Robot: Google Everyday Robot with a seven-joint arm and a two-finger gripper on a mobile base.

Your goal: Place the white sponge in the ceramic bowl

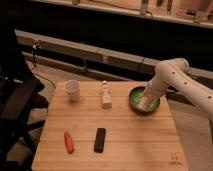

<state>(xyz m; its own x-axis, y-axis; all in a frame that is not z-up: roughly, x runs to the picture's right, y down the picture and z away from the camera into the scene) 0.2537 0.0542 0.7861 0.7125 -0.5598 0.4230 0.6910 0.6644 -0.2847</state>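
One step looks to be in hand: the placing itself. The gripper is over the bowl, which sits at the far right of the table. A pale mass at its tip, above the bowl, is most likely the sponge. Where gripper ends and sponge begins is hard to make out, and I cannot tell whether the gripper is clamped on the sponge or has let it go.

If the sponge is held, the next move calls for lowering it, then a release with the tip low over the bowl's floor, so the sponge drops inside the rim and not on it. After that comes a straight lift, clear of the near wall, so the bowl is not dragged or tipped. If it is already loose, only backing away is needed.

The arm enters from the right. Its upper link slopes up to a bend far of the bowl, and from there the forearm drops steeply leftward to above the bowl, the wrist pointing down.

Well apart to the left are a cup and a small bottle. Near the front edge lie an orange piece and a black bar, none in the arm's way.
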